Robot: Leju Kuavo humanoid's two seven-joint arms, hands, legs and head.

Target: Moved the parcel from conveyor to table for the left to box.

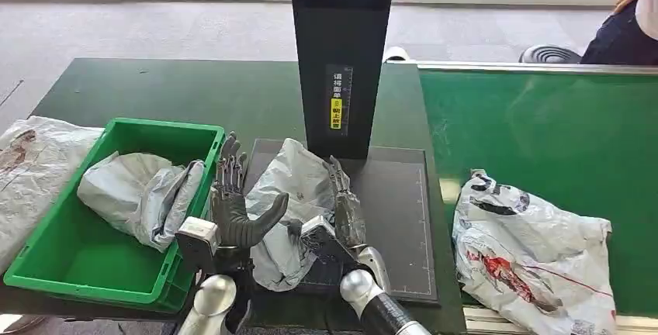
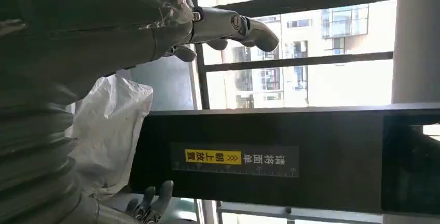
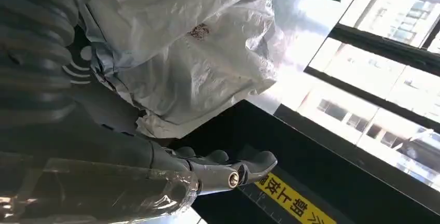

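A crumpled grey parcel (image 1: 291, 184) lies on the black mat (image 1: 396, 219) in front of me, between my two hands. My left hand (image 1: 233, 207) stands upright at the parcel's left side, fingers spread and pointing up, thumb reaching toward the plastic. Along the parcel's right side my right hand (image 1: 341, 211) lies with fingers stretched out flat against it, not curled round it. In the left wrist view the parcel (image 2: 111, 130) sits beyond my left hand (image 2: 171, 22). The right wrist view has the parcel (image 3: 197, 53) just past my right hand (image 3: 155, 162).
A green bin (image 1: 167, 127) left of the mat holds another grey parcel (image 1: 140, 191). A black column (image 1: 341, 56) rises behind the mat. On the green conveyor (image 1: 543, 133) lies a white printed parcel (image 1: 535, 250). A white bag (image 1: 31, 164) lies far left; a person (image 1: 628, 17) is at top right.
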